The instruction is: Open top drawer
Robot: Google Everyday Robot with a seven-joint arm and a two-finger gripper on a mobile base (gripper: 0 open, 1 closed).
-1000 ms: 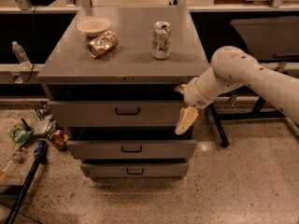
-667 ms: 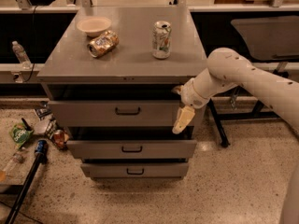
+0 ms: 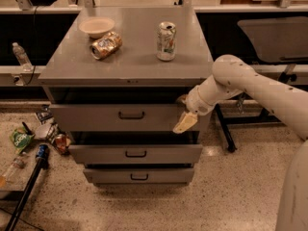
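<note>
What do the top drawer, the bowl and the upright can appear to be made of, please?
The top drawer looks like grey painted sheet metal: flat, matte front. The bowl seems pale ceramic or plastic, smooth and dull. The upright can appears aluminium, given its shiny rim. The gripper sits at the drawer's right front end.

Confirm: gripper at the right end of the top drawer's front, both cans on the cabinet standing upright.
Not both: the camera view shows the silver can upright, the gold can lying on its side. The gripper is at the right end of the top drawer.
</note>
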